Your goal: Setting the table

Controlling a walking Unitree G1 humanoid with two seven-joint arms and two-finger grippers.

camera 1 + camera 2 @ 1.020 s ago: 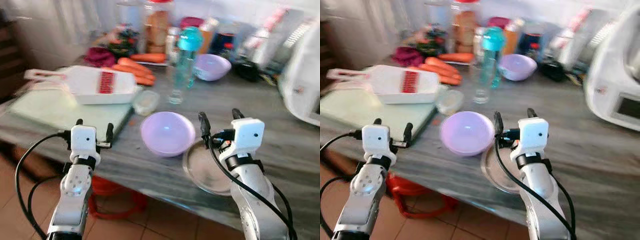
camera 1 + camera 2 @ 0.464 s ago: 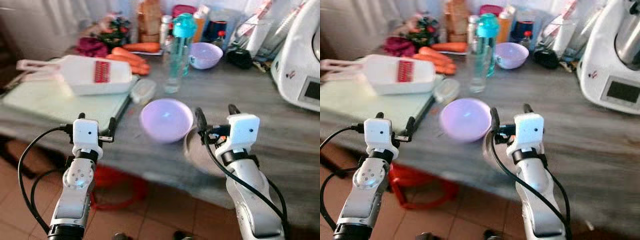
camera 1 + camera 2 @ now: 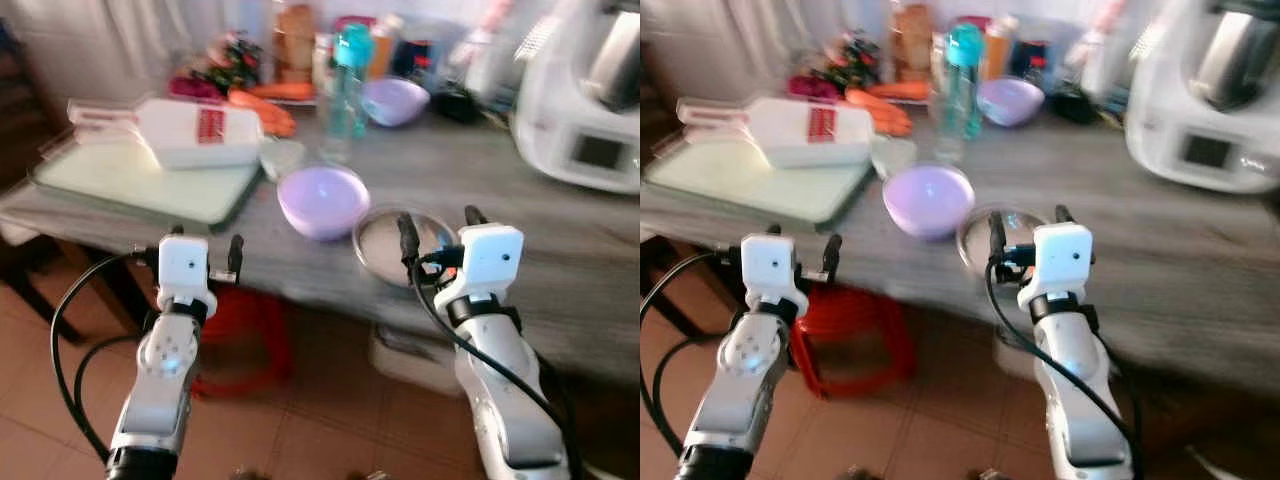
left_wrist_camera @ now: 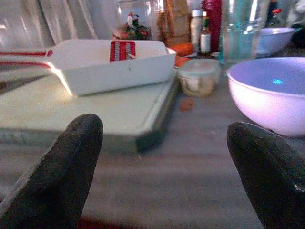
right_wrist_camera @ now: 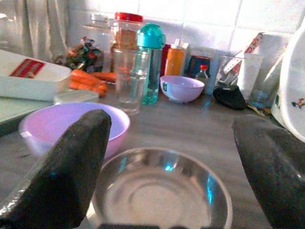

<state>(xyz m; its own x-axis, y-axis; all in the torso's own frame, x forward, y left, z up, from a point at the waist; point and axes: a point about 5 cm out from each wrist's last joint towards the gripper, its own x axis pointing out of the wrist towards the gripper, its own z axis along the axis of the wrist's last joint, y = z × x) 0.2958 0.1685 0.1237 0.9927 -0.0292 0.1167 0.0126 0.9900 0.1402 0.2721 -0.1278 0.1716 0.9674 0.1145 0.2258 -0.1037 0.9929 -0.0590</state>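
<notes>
Hovering apart before steel bowl point(image 5: 159, 195), seemingly empty: right gripper point(image 3: 437, 226) fingers point(image 5: 71, 162).

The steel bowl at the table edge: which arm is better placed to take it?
Right, probably. The right gripper is open and points straight at the steel bowl. The left gripper, also open, faces the cutting board.

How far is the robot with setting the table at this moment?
Little looks done. A purple bowl and a steel bowl stand side by side near the front edge of the table. Nothing is in hand: the left end effector and right end effector are both open and empty, the right one facing the steel bowl. The second purple bowl remains among the bottles at the back.
</notes>
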